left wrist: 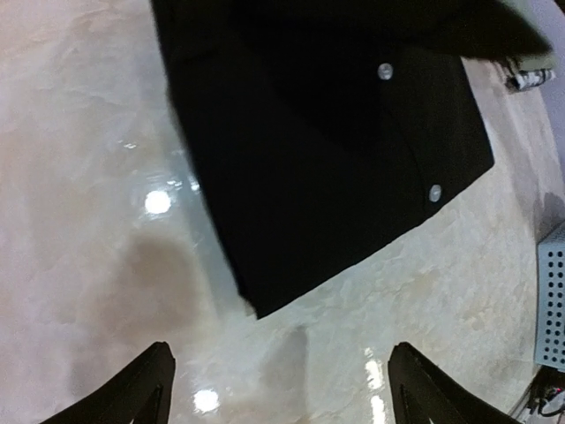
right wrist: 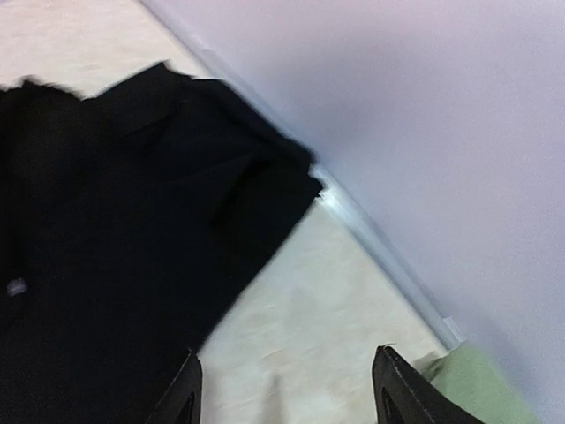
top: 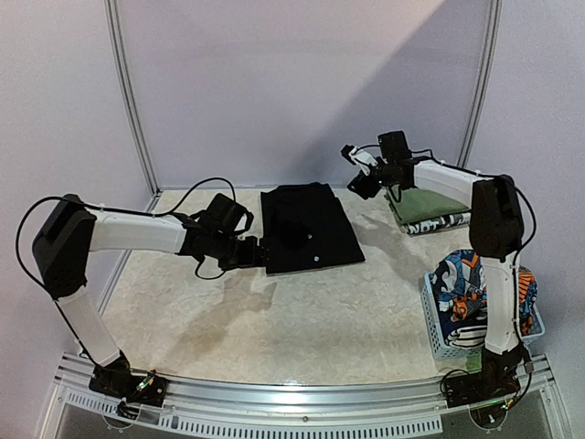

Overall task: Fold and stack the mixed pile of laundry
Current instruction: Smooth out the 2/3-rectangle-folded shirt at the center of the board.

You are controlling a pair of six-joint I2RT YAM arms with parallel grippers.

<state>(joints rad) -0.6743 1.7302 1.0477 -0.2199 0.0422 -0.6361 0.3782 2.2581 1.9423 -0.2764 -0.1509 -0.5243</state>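
- You have a pale marbled desk [top: 302,320]; its glossy top throws back bright light spots in the left wrist view.
- Your pale blue lattice basket [top: 441,331] stands at the desk's near right corner; the left wrist view catches its wall at the right edge.
- Your folded olive cloth [top: 430,203] lies at the far right, close to the back wall [top: 302,82].
- Two metal poles [top: 131,101] run up that wall, and a ribbed metal rail [top: 302,402] lines the desk's near edge.
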